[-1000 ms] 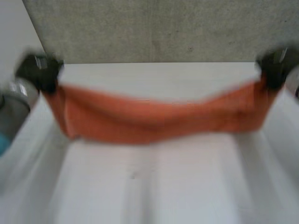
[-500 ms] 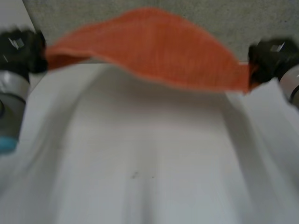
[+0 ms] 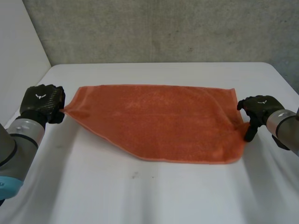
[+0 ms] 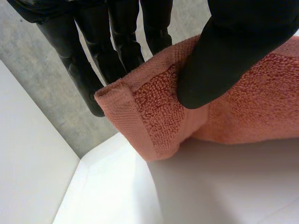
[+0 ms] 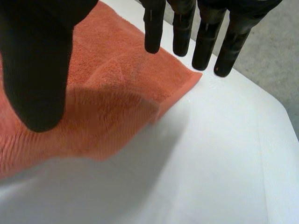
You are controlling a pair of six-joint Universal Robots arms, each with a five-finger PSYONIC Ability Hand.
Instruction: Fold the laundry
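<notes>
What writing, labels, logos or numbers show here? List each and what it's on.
No readable words or numbers anywhere.
Left hand: a small white emblem on its back, no letters.
Right hand: a similar white mark, too small to read.
Orange towel: no label visible.

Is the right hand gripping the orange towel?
No: in its wrist view the right hand is open, thumb and straight fingers apart, the orange towel lying unpinched.

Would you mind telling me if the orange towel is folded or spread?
Spread: the towel lies open across the table, its whole face showing.
</notes>
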